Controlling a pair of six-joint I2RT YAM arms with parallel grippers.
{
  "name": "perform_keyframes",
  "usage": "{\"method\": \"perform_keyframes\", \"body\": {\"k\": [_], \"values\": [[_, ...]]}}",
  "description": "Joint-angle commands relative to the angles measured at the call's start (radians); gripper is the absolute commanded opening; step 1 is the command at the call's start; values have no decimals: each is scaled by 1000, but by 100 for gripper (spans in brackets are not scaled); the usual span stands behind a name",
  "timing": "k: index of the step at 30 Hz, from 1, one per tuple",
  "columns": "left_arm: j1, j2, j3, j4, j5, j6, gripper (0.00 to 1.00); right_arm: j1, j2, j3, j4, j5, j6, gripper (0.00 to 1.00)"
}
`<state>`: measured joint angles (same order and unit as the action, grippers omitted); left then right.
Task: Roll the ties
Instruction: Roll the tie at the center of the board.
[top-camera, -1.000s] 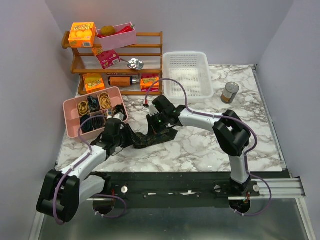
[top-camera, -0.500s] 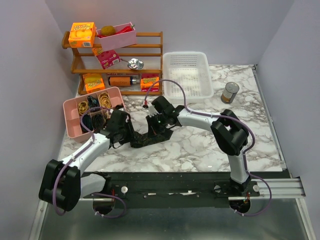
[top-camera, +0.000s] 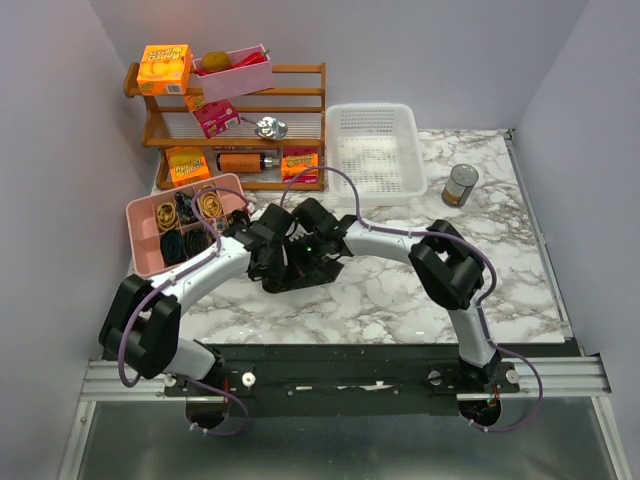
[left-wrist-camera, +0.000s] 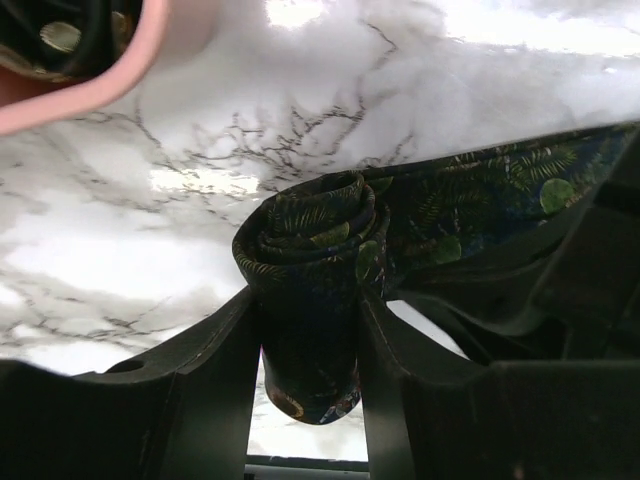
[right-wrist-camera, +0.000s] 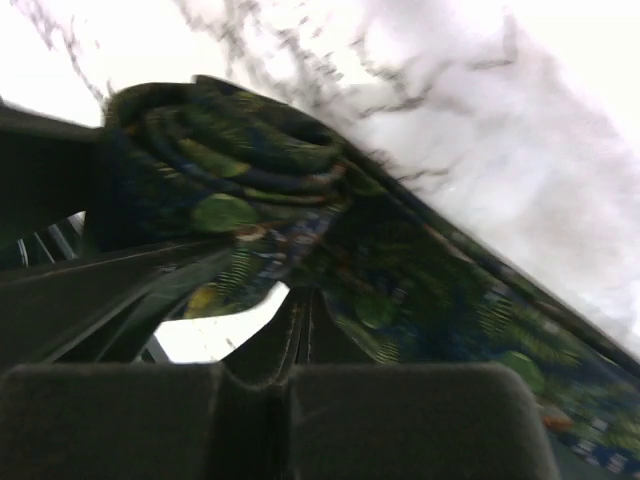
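One tie (top-camera: 292, 280), black with a green-gold pattern, lies on the marble table left of centre, between the two grippers. In the left wrist view its end is wound into a tight roll (left-wrist-camera: 312, 235), and the flat remainder runs off to the right. My left gripper (left-wrist-camera: 310, 305) is part open around that roll, one finger on each side. In the top view the left gripper (top-camera: 272, 262) sits close beside the right gripper (top-camera: 306, 262). My right gripper (right-wrist-camera: 300, 300) has its fingers together, tips against the flat fabric next to the roll (right-wrist-camera: 235, 150).
A pink compartment box (top-camera: 140, 212) holding small loops stands just left of the left arm; its corner (left-wrist-camera: 90, 90) shows in the left wrist view. A wooden shelf (top-camera: 300, 100) with boxes is at the back left, a white basket (top-camera: 375, 150) behind, and a tin can (top-camera: 460, 185) to the right.
My left gripper has turned, while its fingers have stayed nearly in place. The right gripper has shifted slightly left.
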<state>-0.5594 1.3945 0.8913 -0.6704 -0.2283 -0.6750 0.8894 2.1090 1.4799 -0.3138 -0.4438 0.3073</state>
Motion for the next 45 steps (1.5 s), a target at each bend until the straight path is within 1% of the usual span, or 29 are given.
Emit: {"method": "perform_keyframes", "body": {"k": [1,8,13,18,26,32,36,41,45], "values": [[-77,73,92,-103,-140,3,50,8,48,40,15,-55,16,1],[-105,106,141,-130,-184,-6,50,8,74,37,22,-64,35,1],[-109,127,163,-181,-242,-8,50,-7,25,-6,53,-52,58,1],[-111,130,164,-213,-282,-12,50,-81,-46,-101,133,-114,107,1],[-114,155,190,-281,-351,-18,50,-199,-159,-199,151,-107,101,1],[-119,213,230,-359,-416,-35,50,-256,-184,-245,153,-96,90,1],[-131,283,253,-391,-445,-49,50,-285,-198,-265,156,-93,88,1],[-178,369,305,-449,-500,-90,50,-311,-213,-283,157,-87,84,1],[-221,449,353,-469,-496,-103,51,-325,-215,-290,162,-93,84,1]]}}
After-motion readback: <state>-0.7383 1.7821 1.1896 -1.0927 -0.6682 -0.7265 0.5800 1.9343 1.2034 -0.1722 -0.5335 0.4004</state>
